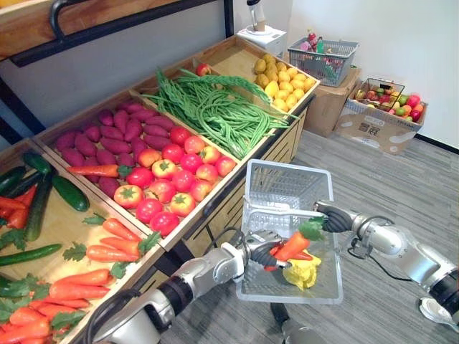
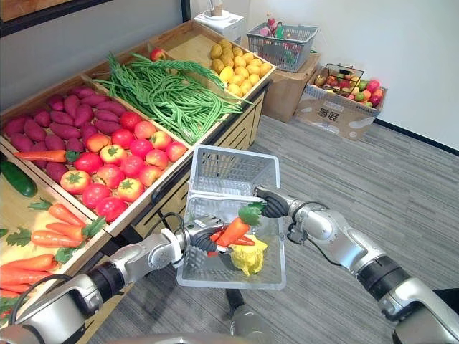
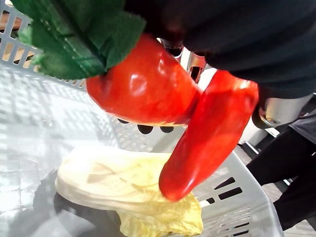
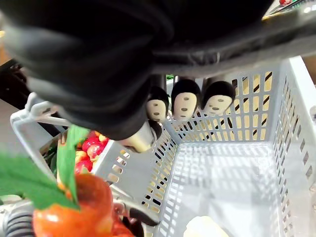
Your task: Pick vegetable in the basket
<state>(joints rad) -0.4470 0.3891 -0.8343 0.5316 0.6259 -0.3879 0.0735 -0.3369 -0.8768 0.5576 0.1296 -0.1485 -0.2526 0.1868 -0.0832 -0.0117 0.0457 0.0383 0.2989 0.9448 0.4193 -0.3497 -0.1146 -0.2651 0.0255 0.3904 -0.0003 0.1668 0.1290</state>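
Plastic basket (image 1: 280, 183) contains carrot (image 1: 292, 246), red pepper (image 3: 212, 138), cabbage (image 1: 303, 272).

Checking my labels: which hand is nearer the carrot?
Left. The left hand is curled round the carrot; the right hand grips the basket handle beside the carrot's leaves.

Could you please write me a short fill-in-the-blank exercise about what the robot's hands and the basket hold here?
1. The robot's right hand is curled round the ___ of the white plastic mesh basket.
2. The robot's left hand holds an orange ___ with green leaves over that basket.
3. On the basket's bottom lies a pale yellow leafy ___.
Missing words: handle; carrot; cabbage.
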